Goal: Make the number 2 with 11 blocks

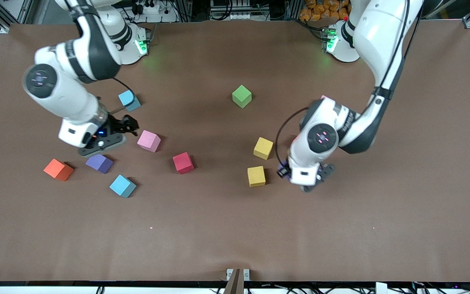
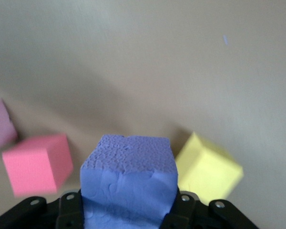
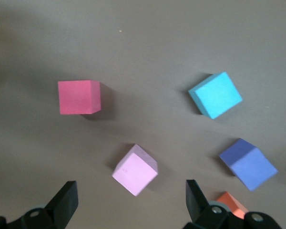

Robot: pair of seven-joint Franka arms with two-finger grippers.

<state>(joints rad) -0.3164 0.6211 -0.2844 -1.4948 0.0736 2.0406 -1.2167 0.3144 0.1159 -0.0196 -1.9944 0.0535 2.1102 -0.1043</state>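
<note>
Here, landmark: the red block (image 1: 183, 163), sitting alone on the brown surface (image 1: 235, 228); every place below is taken from it
Nearest block: light blue block (image 1: 122, 186), nearer the front camera than the red block and toward the right arm's end
Near yellow block (image 1: 256, 176): slightly nearer than the red block, toward the left arm's end
Left claw (image 2: 128, 205): closed on the held purple block (image 2: 127, 176), which fills the gap between its fingers; it is over the surface just beside the near yellow block, farther toward the left arm's end from the red block
Orange block (image 1: 58, 169): about level with the red block, the farthest out toward the right arm's end
Purple block (image 1: 99, 163): level with the red block, between it and the orange block
Far yellow block (image 1: 263, 148): a little farther than the red block, toward the left arm's end, close to the near yellow block but apart from it
Pink block (image 1: 149, 141): farther than the red block, slightly toward the right arm's end
Right claw (image 1: 129, 125): open and holding nothing, fingers (image 3: 66, 202) spread wide, over the surface just beside the pink block
Far light blue block (image 1: 129, 100): well farther than the red block, toward the right arm's end
Green block (image 1: 242, 96): well farther than the red block, toward the left arm's end
Layout: the loose blocks lie scattered, none touching another
</note>
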